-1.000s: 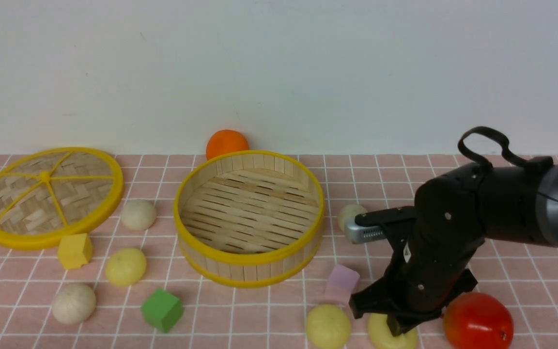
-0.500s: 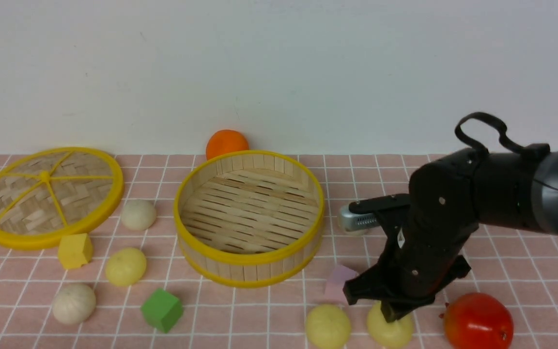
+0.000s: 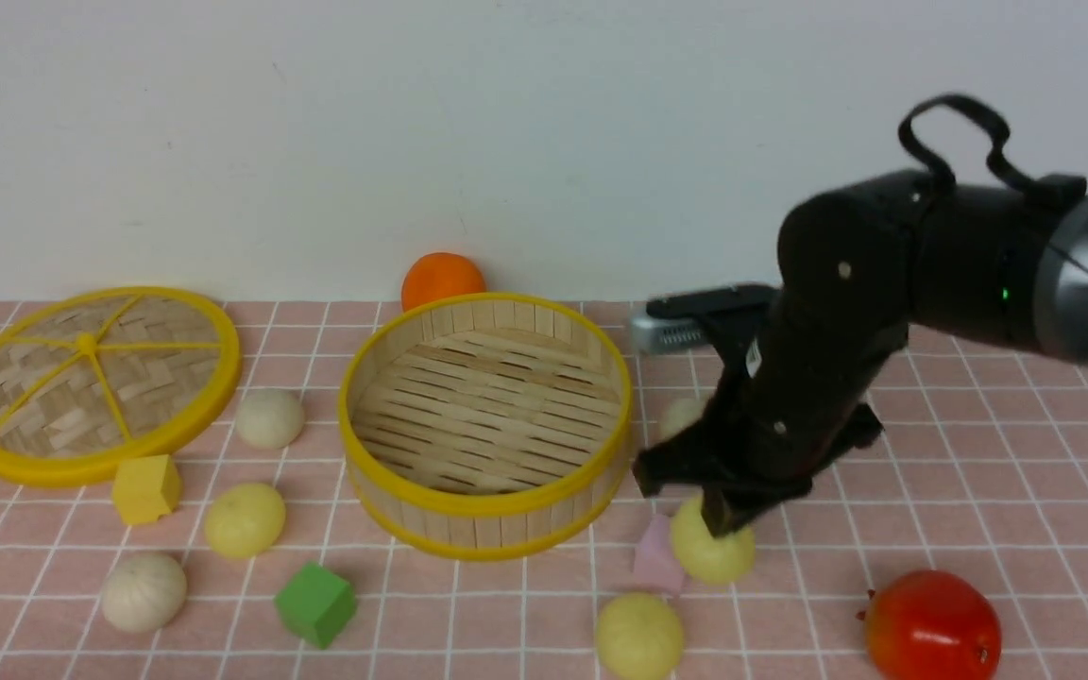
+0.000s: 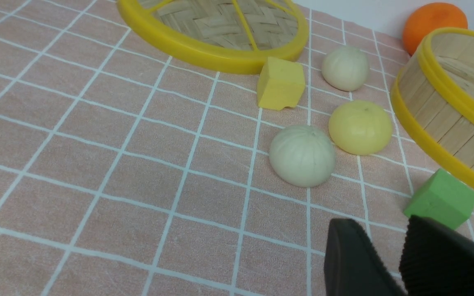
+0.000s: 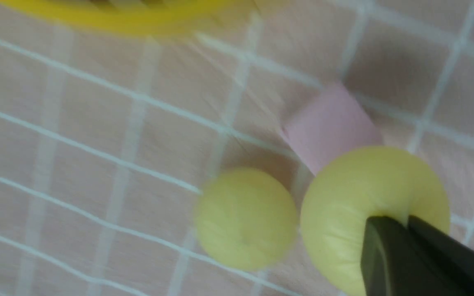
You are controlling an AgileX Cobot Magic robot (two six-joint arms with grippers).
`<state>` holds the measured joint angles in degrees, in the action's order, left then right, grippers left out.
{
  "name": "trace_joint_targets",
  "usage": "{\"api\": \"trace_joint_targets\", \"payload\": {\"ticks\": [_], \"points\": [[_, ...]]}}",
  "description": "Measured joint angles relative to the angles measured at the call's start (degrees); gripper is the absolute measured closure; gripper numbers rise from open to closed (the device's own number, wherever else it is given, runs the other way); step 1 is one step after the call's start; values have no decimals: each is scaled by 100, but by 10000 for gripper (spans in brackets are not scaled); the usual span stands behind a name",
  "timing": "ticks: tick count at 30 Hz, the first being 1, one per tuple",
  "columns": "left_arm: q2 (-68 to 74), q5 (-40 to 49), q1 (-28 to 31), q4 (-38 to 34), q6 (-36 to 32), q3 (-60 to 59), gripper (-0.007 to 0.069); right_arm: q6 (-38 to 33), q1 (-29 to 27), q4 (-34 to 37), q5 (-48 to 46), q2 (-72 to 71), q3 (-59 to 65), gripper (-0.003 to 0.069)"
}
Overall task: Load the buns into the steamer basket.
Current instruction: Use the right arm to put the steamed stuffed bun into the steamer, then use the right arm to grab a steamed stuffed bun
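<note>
Near row: a loose pale yellow bun (image 3: 639,636) sits at bottom centre-right and a red fruit (image 3: 931,625) at lower right, both on the table (image 3: 1026,491).
Right end effector (image 3: 722,515): pressed together on the top of the held pale yellow bun (image 3: 712,555), its fingertips sunk into the soft skin.
Held bun's place: right of centre and low in the front view, hanging clear of the table. It overlaps the pink block (image 3: 650,565) and is not yet over the basket rim.
Left end effector (image 4: 389,255): bottom right of the left wrist view, jaws a little apart with nothing between them, near the green block (image 4: 440,199).
Left cluster: near off-white bun (image 3: 144,592), left pale yellow bun (image 3: 244,519) and far off-white bun (image 3: 270,418), all on the table.
Steamer basket (image 3: 485,508): centre of frame, no bun on its slatted floor.
Behind the arm: a partly hidden off-white bun (image 3: 684,416), just right of the basket.
Step in hand: probably carrying the first bun to the basket.
Next move: it likely needs more height to clear the yellow rim, then travel up-left over the floor, a descent and a release. The soft bun may cling to the fingertips or roll.
Change: a second ago this bun lay at the bottom edge beside the red fruit with the end effector low on it. Now both are higher and further left.
</note>
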<state>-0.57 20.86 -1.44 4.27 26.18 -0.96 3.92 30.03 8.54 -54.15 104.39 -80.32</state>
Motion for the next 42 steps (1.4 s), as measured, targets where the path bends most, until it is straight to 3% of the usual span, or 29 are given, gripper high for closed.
{"api": "trace_joint_targets", "payload": {"ticks": [14,21,24,34,42], "points": [[0,0,0,0,0,0,384,-392,0,323,282,1386,-2414,644],[0,0,0,0,0,0,384,-454,0,323,331,1994,-2610,632],[0,0,0,0,0,0,384,-479,0,323,287,2156,-2610,596],[0,0,0,0,3,0,384,-516,0,271,136,1920,-2621,290],[0,0,0,0,3,0,384,-486,-11,-213,-323,1432,-2622,289]]}}
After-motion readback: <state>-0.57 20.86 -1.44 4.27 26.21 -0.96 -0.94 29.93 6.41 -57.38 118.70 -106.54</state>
